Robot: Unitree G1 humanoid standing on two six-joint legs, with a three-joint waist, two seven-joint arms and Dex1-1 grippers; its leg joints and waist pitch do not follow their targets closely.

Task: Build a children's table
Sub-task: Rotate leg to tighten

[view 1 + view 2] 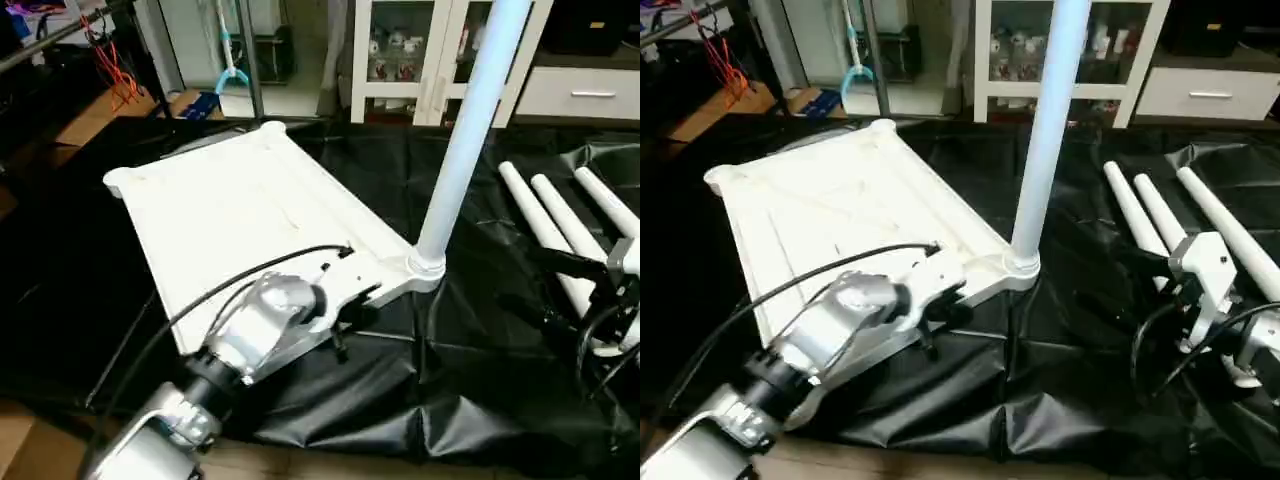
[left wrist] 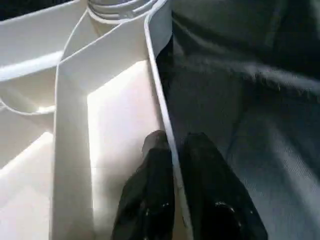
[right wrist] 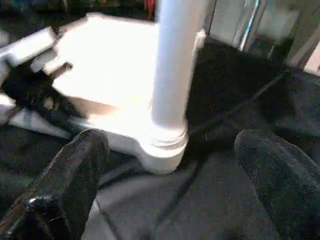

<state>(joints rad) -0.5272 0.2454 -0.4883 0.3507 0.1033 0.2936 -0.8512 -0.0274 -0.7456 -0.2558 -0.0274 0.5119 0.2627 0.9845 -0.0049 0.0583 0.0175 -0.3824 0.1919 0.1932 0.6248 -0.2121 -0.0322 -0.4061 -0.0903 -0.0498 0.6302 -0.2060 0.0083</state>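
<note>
Black sheet (image 1: 420,400) covers the surface. Left hand (image 2: 172,150) pinches the table top (image 1: 230,220) rim; released right hand (image 3: 170,180) faces the upright leg (image 3: 172,65), spare legs (image 1: 1160,220) beside it.

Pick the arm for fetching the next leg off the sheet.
Right. The right gripper is open and free, beside the three loose legs. The left gripper is shut on the top's rim near the standing leg, apparently steadying it.

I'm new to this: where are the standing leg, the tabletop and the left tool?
Standing leg (image 1: 462,150): left eye view, mid-shaft.
Tabletop (image 1: 220,205): left eye view, ribbed underside.
Left tool (image 2: 176,150): left wrist view, between fingertips pinching the tabletop's rim.
</note>
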